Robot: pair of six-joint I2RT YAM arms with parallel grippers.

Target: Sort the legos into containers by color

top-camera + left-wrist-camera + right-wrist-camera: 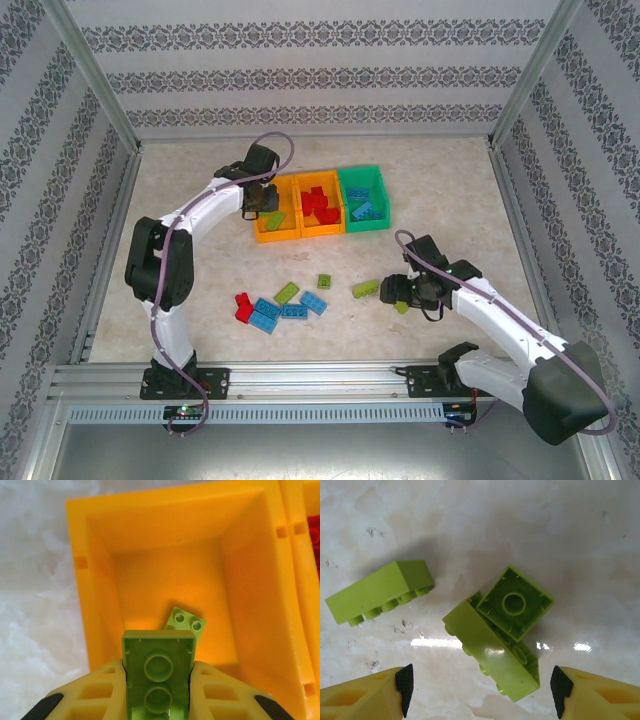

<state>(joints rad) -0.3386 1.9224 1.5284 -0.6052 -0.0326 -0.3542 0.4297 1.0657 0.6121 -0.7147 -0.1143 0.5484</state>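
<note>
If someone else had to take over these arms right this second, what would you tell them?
Left gripper: shut on a lime brick above the left orange bin, where another lime brick lies.
Right gripper: open over a lime pair on the table.
Done: red bricks in the middle bin, blue bricks in the green bin.
Left: loose red, blue and lime bricks on the table.

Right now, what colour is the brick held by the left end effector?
Lime green. The brick shows best in the left wrist view, above the orange-yellow bin.

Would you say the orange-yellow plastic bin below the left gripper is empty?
No, a lime green studded brick lies inside the orange-yellow bin.
</note>
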